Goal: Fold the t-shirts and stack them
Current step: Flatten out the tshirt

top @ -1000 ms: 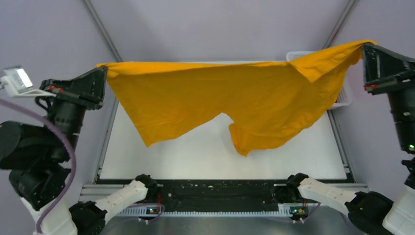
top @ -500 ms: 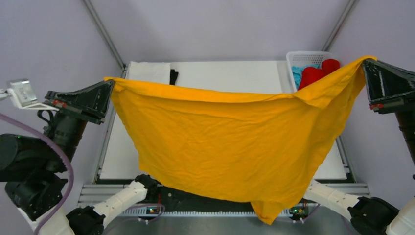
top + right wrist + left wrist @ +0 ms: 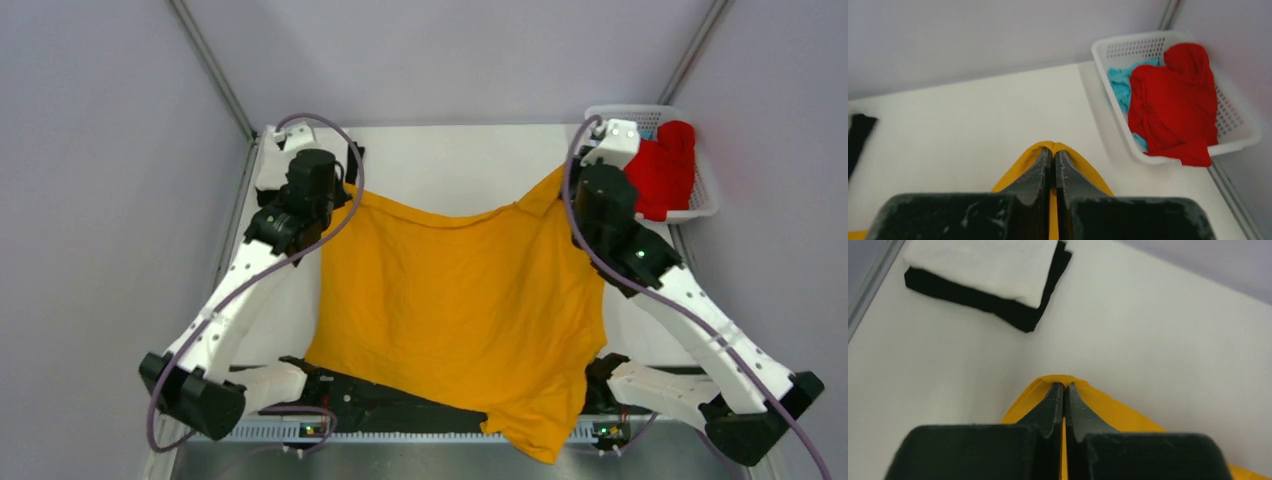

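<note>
both tools pressed together on cloth: left gripper (image 3: 1064, 386) pinches one far corner of the mustard t-shirt (image 3: 460, 300), right gripper (image 3: 1053, 151) pinches the other. the shirt lies spread over the middle of the table (image 3: 450, 160); its far edge sags between the two pinches, and its near hem hangs off the near edge over the arm bases.

risks, as i judge them:
- overhanging hem could slide off or snag on the bases if the corners are let go as is.
- uneven pull would skew the body, wrinkles look set already.
- left pinch sits near the folded white t-shirt (image 3: 983, 265) on the black t-shirt (image 3: 1013, 315); a sweep could knock that stack.

surface: smooth, pale, matte. white lattice basket (image 3: 1135, 45) at the far right corner holds a red t-shirt (image 3: 1173, 100) over a light blue t-shirt (image 3: 1120, 82). plain grey walls, metal corner struts (image 3: 210, 70).
</note>
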Action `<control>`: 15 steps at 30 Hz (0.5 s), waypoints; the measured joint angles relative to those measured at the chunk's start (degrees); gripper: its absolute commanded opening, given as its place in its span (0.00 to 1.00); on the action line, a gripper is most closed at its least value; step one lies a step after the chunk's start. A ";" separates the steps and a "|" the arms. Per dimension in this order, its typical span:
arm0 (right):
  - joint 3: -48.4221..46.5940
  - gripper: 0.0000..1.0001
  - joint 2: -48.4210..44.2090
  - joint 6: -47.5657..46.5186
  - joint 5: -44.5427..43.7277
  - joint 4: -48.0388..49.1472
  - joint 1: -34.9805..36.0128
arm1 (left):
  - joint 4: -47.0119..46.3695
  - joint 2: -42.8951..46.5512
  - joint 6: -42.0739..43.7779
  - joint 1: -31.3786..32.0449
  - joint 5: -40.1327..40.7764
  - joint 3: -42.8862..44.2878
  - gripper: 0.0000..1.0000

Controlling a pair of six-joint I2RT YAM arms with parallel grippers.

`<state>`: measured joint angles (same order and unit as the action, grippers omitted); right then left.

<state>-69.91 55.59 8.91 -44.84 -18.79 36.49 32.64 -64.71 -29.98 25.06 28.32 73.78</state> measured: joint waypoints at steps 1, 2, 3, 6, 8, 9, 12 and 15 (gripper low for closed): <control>2.86 0.00 1.60 0.63 -0.98 1.22 -0.22 | -0.59 -2.19 -0.31 -1.46 -0.50 -1.75 0.00; 4.57 0.00 2.78 1.14 -1.49 1.99 -0.55 | -1.38 -4.74 -0.72 -3.34 -1.66 -3.32 0.00; 6.34 0.00 4.20 2.03 -1.57 3.08 -1.44 | -1.84 -6.58 -1.03 -4.57 -2.49 -3.89 0.00; 9.14 0.00 8.61 4.94 -0.17 6.25 -5.97 | -5.40 -14.36 -2.05 -9.46 -7.61 -3.67 0.00; 9.31 0.00 11.56 6.36 1.92 8.63 -9.11 | -7.48 -19.93 -2.60 -11.72 -10.47 -2.16 0.00; 9.27 0.00 13.14 6.84 3.02 10.03 -10.40 | -8.52 -24.00 -2.78 -12.79 -12.04 -0.33 0.00; 8.57 0.00 19.50 8.02 6.19 13.42 -13.81 | -9.86 -34.14 -2.73 -14.25 -14.84 5.92 0.00; 6.40 0.00 27.41 8.74 9.81 14.91 -15.91 | -9.49 -44.44 -2.67 -15.06 -17.70 15.37 0.00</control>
<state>-63.51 83.00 17.65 -35.03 -3.88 20.58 23.16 -109.14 -32.64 10.00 10.61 89.14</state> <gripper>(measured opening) 0.014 0.015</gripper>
